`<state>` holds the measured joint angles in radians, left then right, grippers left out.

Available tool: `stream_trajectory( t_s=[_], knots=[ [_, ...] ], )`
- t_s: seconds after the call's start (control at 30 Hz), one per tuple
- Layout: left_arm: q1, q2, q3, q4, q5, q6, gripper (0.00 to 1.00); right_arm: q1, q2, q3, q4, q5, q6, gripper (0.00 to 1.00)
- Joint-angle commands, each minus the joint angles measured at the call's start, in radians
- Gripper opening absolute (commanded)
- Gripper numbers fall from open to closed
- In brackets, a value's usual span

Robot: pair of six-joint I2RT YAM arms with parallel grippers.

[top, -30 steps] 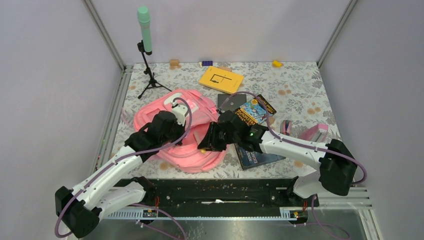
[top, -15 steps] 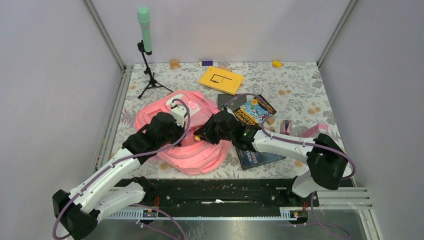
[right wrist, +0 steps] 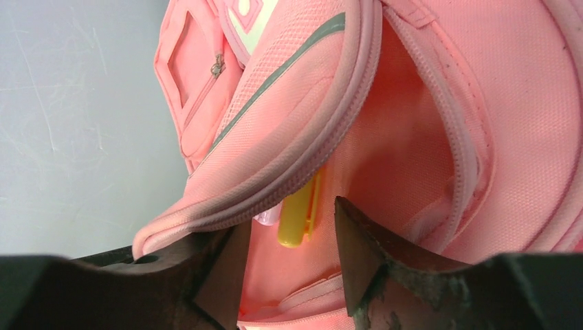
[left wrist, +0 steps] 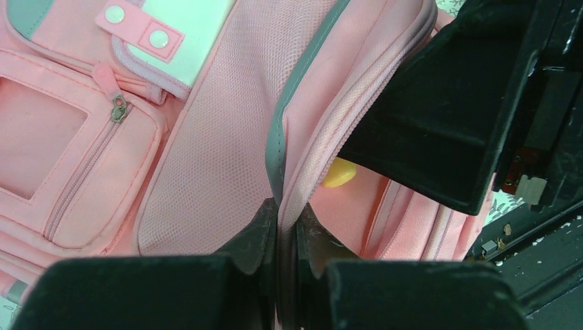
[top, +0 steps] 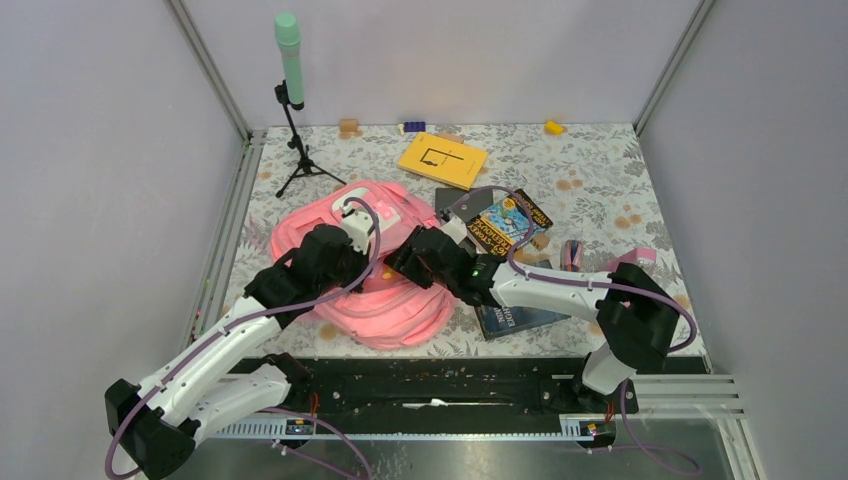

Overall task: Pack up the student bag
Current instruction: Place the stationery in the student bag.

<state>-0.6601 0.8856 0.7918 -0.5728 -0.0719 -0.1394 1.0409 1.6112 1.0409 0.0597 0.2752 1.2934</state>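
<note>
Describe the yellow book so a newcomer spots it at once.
Find the pink student bag, the biggest thing there, then look past its far right side. The yellow book lies flat there. Unlike the picture-covered book and the dark blue book closer in, its cover is plain yellow with black lines.

The left gripper [left wrist: 285, 256] pinches the zippered edge of the pink student bag [left wrist: 206, 158], and a yellow object [left wrist: 338, 173] peeks from the opening just beside it.

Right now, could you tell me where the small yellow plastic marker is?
In the right wrist view, lower centre, the marker sits just inside the open mouth of the soft pink fabric backpack, under its lifted flap.
</note>
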Motion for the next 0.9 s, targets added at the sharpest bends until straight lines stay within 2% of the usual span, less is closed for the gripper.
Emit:
stream_trajectory(
  t_s=[0.0,0.2,0.3,0.37,0.63,0.87],
  knots=[
    [-0.015,-0.023,0.028,0.112,0.052,-0.009,0.0,0.004,-0.02,-0.018,0.054,0.064,-0.037,0.56],
    [-0.015,-0.018,0.028,0.107,0.01,-0.014,0.0,0.005,-0.051,-0.032,0.059,0.023,-0.151,0.57],
    [-0.013,-0.017,0.027,0.094,-0.074,-0.027,0.0,0.006,-0.102,-0.035,0.089,-0.042,-0.291,0.56],
    [-0.006,-0.017,0.028,0.089,-0.115,-0.032,0.0,0.008,-0.14,-0.023,0.052,-0.069,-0.389,0.55],
    [0.122,-0.032,0.037,0.067,-0.169,-0.059,0.0,0.006,-0.341,-0.106,-0.051,-0.016,-0.704,0.6],
    [0.149,-0.093,0.032,0.035,-0.393,-0.061,0.0,-0.071,-0.405,-0.218,-0.109,-0.054,-0.841,0.64]
  ],
)
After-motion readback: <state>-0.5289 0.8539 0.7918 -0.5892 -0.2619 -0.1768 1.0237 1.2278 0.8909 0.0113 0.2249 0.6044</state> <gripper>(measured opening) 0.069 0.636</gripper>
